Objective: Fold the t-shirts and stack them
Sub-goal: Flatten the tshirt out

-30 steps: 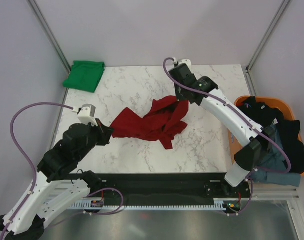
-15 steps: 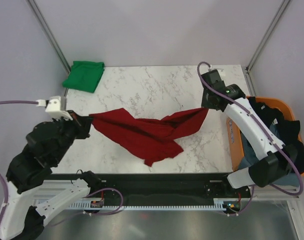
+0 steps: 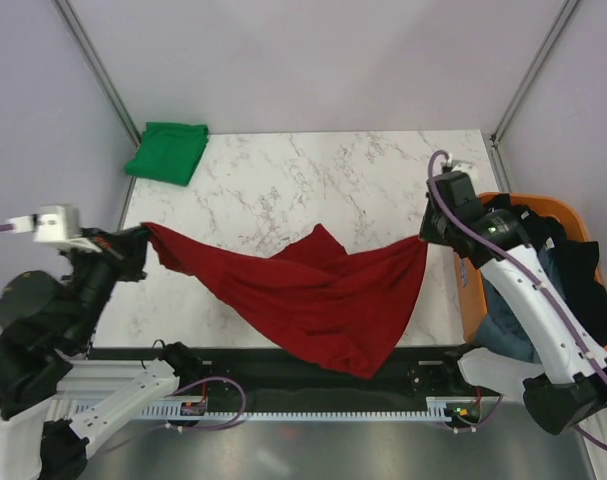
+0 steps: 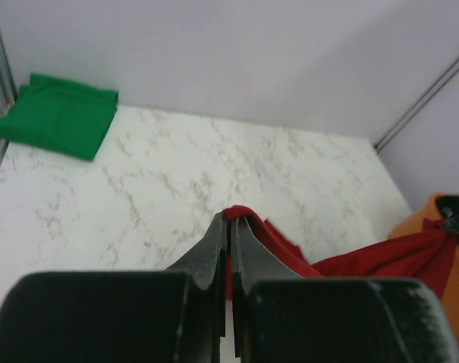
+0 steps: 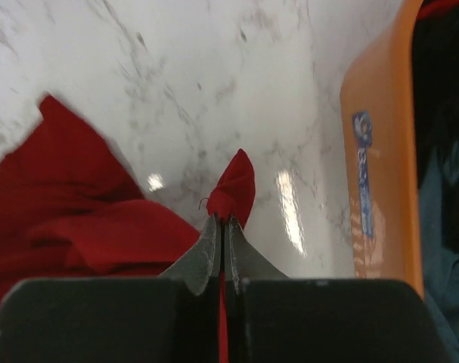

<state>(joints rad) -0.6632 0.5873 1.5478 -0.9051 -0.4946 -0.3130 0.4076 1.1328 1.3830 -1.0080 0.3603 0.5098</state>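
The dark red t-shirt hangs stretched between my two grippers above the marble table, its lower part drooping past the near edge. My left gripper is shut on its left corner, seen in the left wrist view with red cloth trailing right. My right gripper is shut on the right corner, seen in the right wrist view with cloth hanging left. A folded bright green t-shirt lies at the table's far left corner, also in the left wrist view.
An orange plastic basket at the right table edge holds black and grey-blue garments; its orange wall shows in the right wrist view. Metal frame posts stand at the far corners. Grey walls surround the table.
Both grippers have pulled apart, lifting the red shirt. It went from a crumpled heap to a spread sheet hanging between them.
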